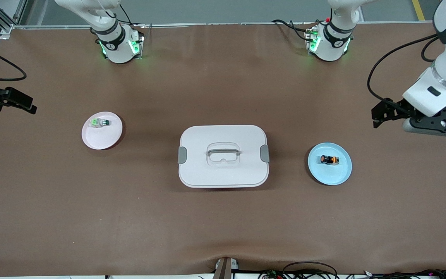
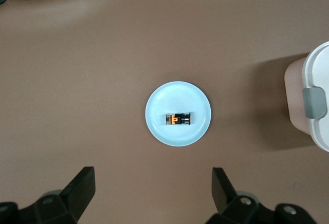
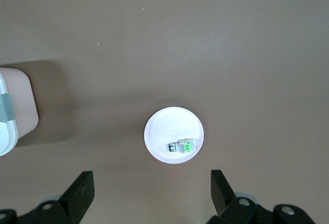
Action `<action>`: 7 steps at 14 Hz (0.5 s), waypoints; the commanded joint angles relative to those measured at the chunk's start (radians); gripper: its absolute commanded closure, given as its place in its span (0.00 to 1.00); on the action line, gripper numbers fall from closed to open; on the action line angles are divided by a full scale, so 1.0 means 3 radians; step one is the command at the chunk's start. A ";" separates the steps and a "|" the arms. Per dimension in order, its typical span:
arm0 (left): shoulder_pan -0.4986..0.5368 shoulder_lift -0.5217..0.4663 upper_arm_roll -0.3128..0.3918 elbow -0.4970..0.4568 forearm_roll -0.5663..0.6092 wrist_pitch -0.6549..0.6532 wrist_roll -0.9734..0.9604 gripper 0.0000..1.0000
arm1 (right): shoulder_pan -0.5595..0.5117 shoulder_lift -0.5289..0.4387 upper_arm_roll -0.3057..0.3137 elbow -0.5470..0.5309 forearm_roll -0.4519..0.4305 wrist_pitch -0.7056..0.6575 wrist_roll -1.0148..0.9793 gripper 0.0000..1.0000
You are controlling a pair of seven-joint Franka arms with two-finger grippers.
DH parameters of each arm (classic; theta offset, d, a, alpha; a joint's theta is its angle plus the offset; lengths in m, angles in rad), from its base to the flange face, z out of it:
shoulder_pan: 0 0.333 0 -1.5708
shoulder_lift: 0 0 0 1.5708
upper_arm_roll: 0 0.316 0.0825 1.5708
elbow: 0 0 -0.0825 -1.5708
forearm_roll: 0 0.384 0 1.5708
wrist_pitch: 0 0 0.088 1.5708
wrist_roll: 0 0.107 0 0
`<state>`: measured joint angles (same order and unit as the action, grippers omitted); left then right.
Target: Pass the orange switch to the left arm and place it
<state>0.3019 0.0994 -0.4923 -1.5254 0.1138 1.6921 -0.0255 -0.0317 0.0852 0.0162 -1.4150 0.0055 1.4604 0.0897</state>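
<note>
Orange switch (image 1: 329, 159) lying on its side on blue plate (image 1: 342, 175), toward left arm's end of counter (image 1: 223, 224). Box (image 1: 223, 170) sitting mid-counter, apart from both plates. Left claw (image 2: 154, 193) hanging over blue plate, spread, holding nothing. Right claw (image 3: 151, 193) spread, hovering above white plate (image 3: 162, 136) carrying green switch (image 3: 182, 146).

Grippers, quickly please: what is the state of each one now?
Left gripper: open, empty, up over the round light-blue plate.
Right gripper: open, empty, up over the round white plate.
</note>
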 commanded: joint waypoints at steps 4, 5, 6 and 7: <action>-0.1050 -0.0137 0.1368 0.0017 -0.0209 -0.0241 0.0019 0.00 | -0.0027 -0.0182 0.0007 -0.0151 0.0068 0.0051 0.0054 0.00; -0.1159 -0.0188 0.1486 0.0007 -0.0317 -0.0296 -0.0027 0.00 | -0.0043 -0.0222 0.0007 -0.0202 0.0119 0.0076 0.0054 0.00; -0.1215 -0.0229 0.1538 0.0012 -0.0343 -0.0424 -0.0118 0.00 | -0.0043 -0.0273 0.0007 -0.0283 0.0140 0.0137 0.0049 0.00; -0.1272 -0.0295 0.1574 -0.0013 -0.0354 -0.0546 -0.0210 0.00 | -0.0038 -0.0335 0.0007 -0.0380 0.0145 0.0178 0.0054 0.00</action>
<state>-0.0376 0.0625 -0.0530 -1.5193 0.0293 1.5935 -0.0440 -0.0335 0.0507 0.0151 -1.4417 0.0254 1.4769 0.0925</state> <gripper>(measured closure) 0.000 0.000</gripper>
